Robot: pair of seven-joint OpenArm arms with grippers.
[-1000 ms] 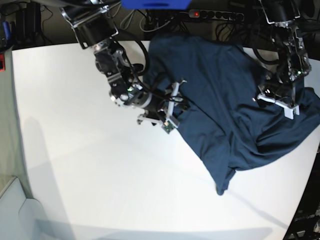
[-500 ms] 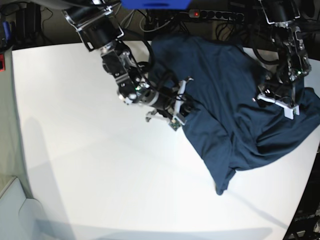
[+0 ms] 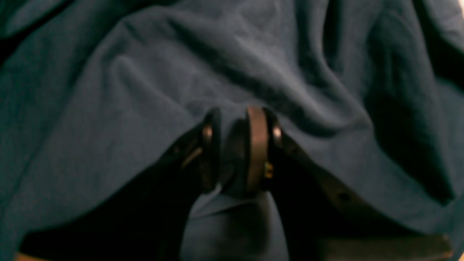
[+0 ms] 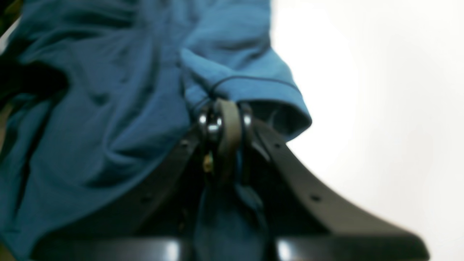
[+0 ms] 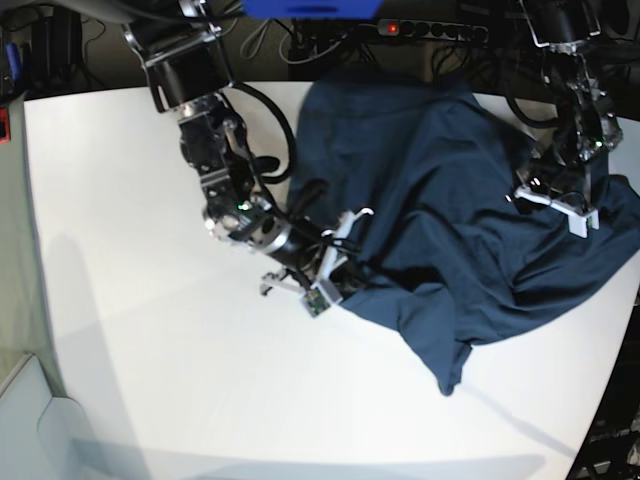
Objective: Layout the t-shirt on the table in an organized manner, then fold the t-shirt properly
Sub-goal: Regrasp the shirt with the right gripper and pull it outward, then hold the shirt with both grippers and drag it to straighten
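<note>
Base view: right claw (image 5: 345, 262) and left claw (image 5: 553, 200) each pinch the crumpled t-shirt (image 5: 450, 190) between them.

Navy t-shirt (image 5: 470, 200) rumpled on white table (image 5: 130, 330)

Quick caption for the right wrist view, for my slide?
Right pincer shut on a hemmed edge of the blue t-shirt, white table beside it.

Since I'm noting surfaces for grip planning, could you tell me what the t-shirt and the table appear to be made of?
The t-shirt looks like soft matte knit cloth, probably cotton: it drapes and creases into loose folds. The table looks like a hard, smooth, matte white board, perhaps laminate: flat, with soft shadows and no glare.
</note>
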